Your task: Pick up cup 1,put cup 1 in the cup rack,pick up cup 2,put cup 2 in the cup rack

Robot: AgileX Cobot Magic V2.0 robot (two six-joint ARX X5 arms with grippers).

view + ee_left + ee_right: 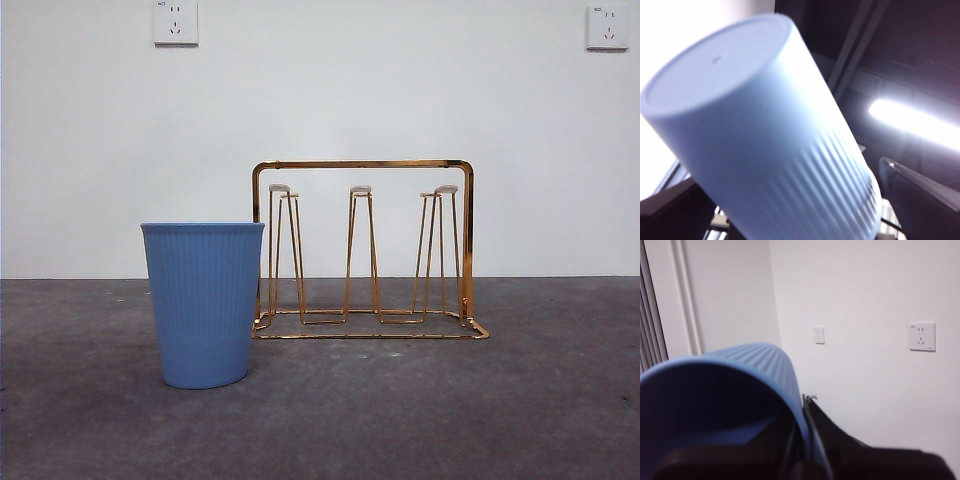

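Ribbed blue cup [203, 305] beside gold wire rack [360, 164]; left fingers [922, 202] pinching pale cup [760, 135], right fingers [840, 450] blue rim [757, 357].

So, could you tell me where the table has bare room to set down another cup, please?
In the front view, bare table lies right of the cup rack, in front of it, and left of the blue cup. It is crowded where that cup stands close by the rack's left end. All the rack's pegs are free.
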